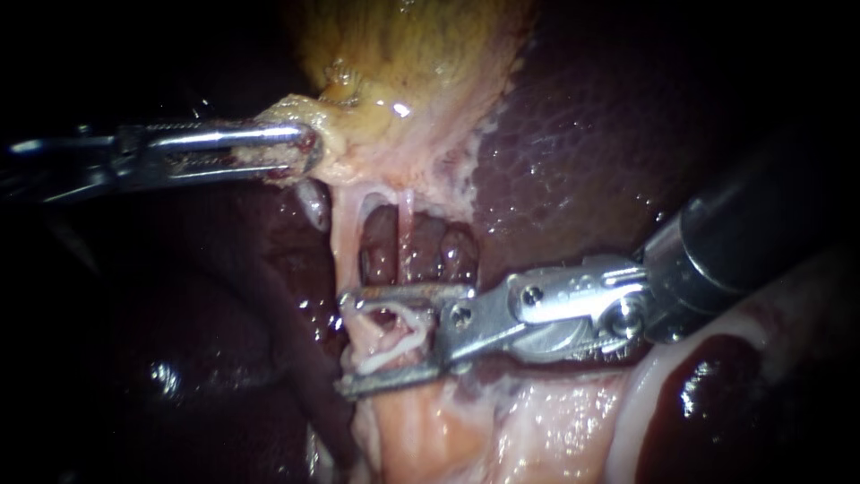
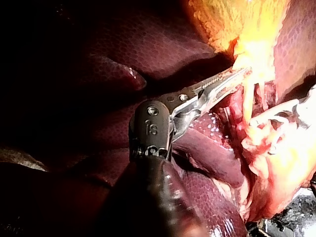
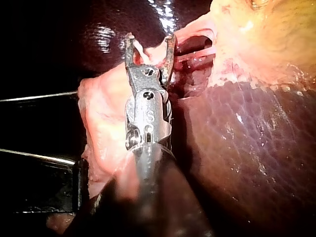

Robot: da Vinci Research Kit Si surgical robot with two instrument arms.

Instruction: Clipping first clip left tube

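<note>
Pale pink and glistening, the left tube (image 1: 341, 235) is a thin wet cord. It runs from the frayed whitish base of the yellow gallbladder (image 1: 412, 63) towards the near side. A thinner strand (image 1: 408, 215) runs just to its right. Through the window between the two, dark red tissue shows.

The liver (image 1: 573, 152) lies all around, maroon, mottled and shiny with moisture. It fills the right side and the darker left. Nearer the camera, a soft sheet of pale tissue (image 1: 502, 430) spreads out in cream and pink. Beyond the lit patch everything falls to black.

The right instrument (image 1: 348, 342) comes in from the right with its two flat metal jaws spread wide, one far and one near. The near end of the left tube passes between them and broadens into a pink lump. A curled white strand (image 1: 394, 345) lies on that lump. Whether the strand is tissue or a clip cannot be told. The far jaw lies across the tube, and the wide gap between the jaws is plain. The right wrist view (image 3: 150, 42) shows the same fork with pale tissue sitting in it.

The left instrument (image 1: 309, 150) reaches in from the left, well away from the tube's near end. Its ridged jaws are closed on the pale edge of the gallbladder, just to the far left of where the tube begins. The left wrist view (image 2: 245, 73) shows its tip buried in that bright tissue.
</note>
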